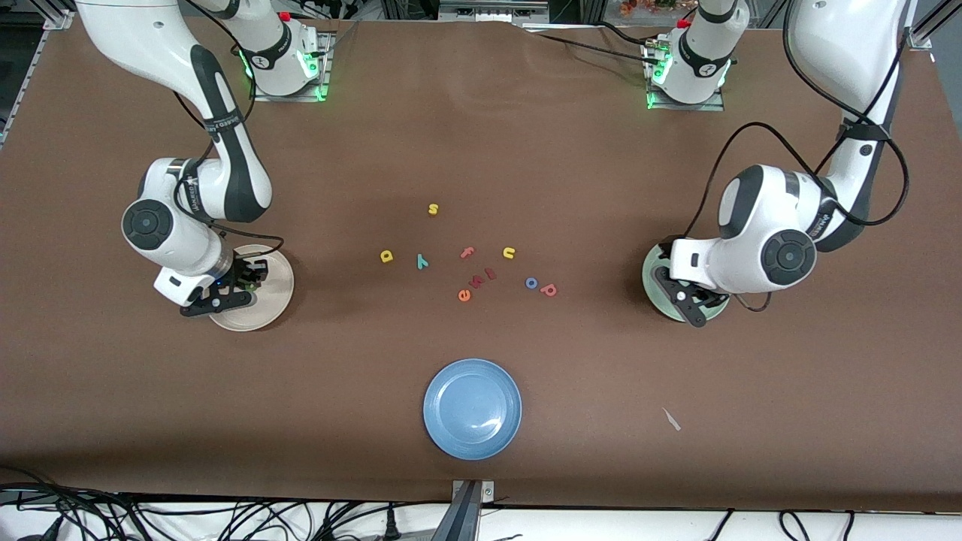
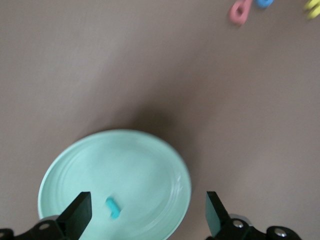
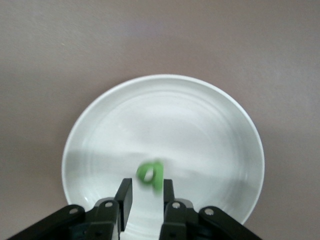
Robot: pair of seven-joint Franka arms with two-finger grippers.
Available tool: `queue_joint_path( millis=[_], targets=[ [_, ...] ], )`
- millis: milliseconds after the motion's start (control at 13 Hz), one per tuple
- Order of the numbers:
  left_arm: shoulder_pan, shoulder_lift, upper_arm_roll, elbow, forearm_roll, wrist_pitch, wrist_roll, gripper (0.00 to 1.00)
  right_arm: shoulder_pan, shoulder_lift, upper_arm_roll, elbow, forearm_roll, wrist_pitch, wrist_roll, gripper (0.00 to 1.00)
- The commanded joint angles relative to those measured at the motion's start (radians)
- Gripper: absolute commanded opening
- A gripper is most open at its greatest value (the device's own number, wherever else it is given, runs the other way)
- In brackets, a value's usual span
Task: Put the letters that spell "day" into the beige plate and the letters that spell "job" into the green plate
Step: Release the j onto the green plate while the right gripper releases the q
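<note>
Green "d" (image 3: 150, 174) sits between the nearly closed right pincer (image 3: 145, 197) over the beige plate (image 3: 210, 125).

Probably a lab: bolted robot arms (image 1: 188, 150), cables.

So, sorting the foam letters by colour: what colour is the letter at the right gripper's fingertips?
Green; the letter shows best in the right wrist view, over the beige plate.
</note>
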Motion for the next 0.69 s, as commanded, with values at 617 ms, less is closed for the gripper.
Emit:
queue_joint_path(
  millis=[617],
  targets=[
    [-0.255,0.287,-0.017,0.249,-0.011,0.188,-0.043,0.92,0.007,-0.058,0.167,-0.016,0.097,-0.063,0.250,1.00]
  ],
)
